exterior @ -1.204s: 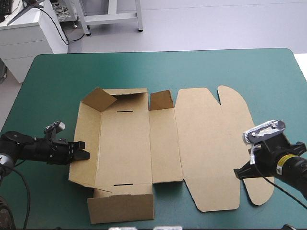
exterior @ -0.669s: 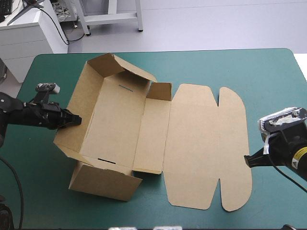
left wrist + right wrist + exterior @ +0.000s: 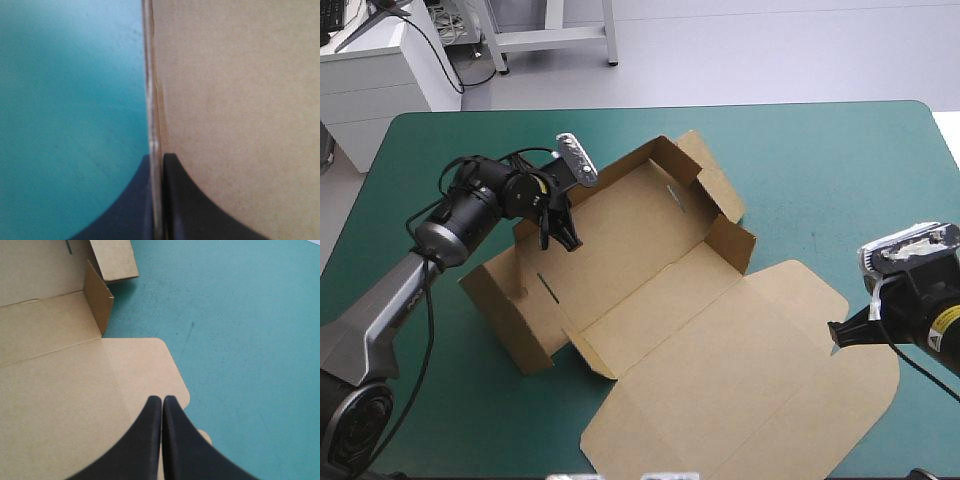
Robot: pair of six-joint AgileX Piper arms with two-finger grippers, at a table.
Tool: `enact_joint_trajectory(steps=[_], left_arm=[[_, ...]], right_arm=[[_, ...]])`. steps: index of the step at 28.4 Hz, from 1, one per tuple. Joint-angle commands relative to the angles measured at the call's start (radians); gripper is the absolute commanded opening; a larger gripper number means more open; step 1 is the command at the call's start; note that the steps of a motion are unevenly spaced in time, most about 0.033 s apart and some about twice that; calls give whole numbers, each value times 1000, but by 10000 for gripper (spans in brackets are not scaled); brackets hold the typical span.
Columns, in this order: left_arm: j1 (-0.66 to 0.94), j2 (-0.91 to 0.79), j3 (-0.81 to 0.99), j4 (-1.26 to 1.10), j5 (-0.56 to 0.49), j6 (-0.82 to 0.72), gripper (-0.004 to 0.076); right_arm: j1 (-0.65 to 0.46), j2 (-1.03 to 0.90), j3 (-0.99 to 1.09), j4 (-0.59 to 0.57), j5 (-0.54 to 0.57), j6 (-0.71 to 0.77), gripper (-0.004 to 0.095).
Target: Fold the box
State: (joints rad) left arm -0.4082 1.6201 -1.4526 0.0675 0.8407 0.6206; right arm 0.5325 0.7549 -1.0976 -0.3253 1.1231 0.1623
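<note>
The brown cardboard box (image 3: 660, 300), a cut sheet, seems light and stiff, bending only at creases; I judge a wall edge the best hold. It lies diagonally on the teal-green counter (image 3: 820, 160), walls half raised, lid flat toward the near right corner. The left pincer (image 3: 560, 240) is clenched on its far wall, and the right pincer (image 3: 835, 335) hovers shut and empty well above the lid edge.

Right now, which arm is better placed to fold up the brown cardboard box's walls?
Probably left. The left gripper is shut on a side wall of the brown cardboard box. The right gripper hovers shut and empty well above the flat lid's edge, away from the walls.
</note>
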Motion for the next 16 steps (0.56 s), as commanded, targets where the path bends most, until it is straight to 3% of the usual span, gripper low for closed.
enact_joint_trajectory(steps=[1, 16], left_arm=[[-84, -25, -36, 92, -204, -13, -8], [-319, -23, -32, 453, -393, -20, -8]], right_arm=[[-6, -3, -31, -30, -76, -1, -14], [-6, -3, -31, -30, -104, 16, -14]])
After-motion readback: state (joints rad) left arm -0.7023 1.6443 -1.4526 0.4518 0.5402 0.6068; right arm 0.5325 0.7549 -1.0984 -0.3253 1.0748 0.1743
